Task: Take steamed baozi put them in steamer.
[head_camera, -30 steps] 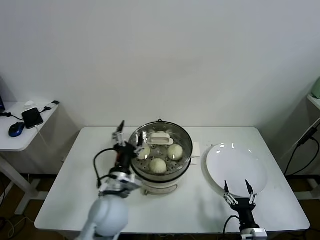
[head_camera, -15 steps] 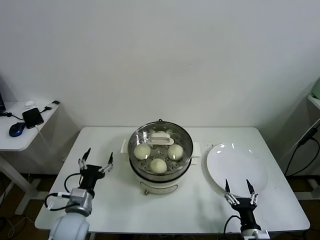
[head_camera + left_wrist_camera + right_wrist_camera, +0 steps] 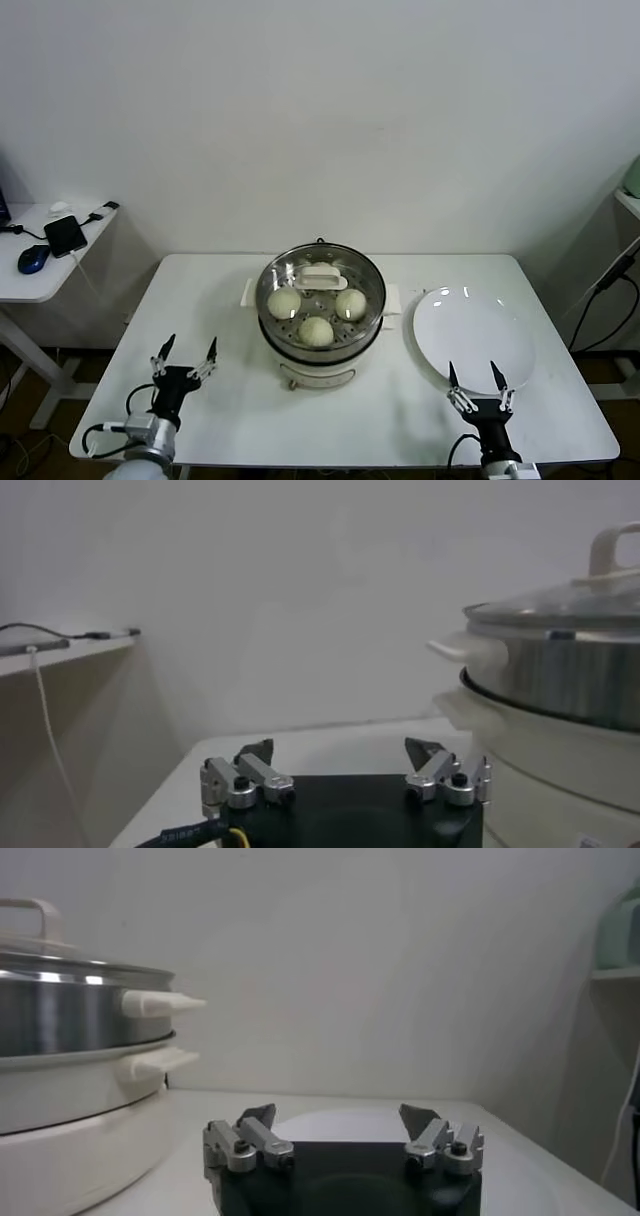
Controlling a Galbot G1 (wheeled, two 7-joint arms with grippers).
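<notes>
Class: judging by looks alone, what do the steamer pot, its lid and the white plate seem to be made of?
Round shiny steamer pot: likely polished stainless steel, its wall mirror-bright, on a matte white, seemingly plastic base.
Round clear lid: apparently glass, since the pale buns show through.
Flat white plate: probably glazed ceramic, given glossy highlights; plastic is possible.

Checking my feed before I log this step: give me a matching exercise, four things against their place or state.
Things:
1. baozi
2. glass lid
3. white plate
4. left end effector

Places or states:
A. open and holding nothing, near the table's front edge on the robot's left
B. inside the steamer
C. bare, on the table to the right of the steamer
D. closed over the steamer

Pairs: 1-B, 2-D, 3-C, 4-A
</notes>
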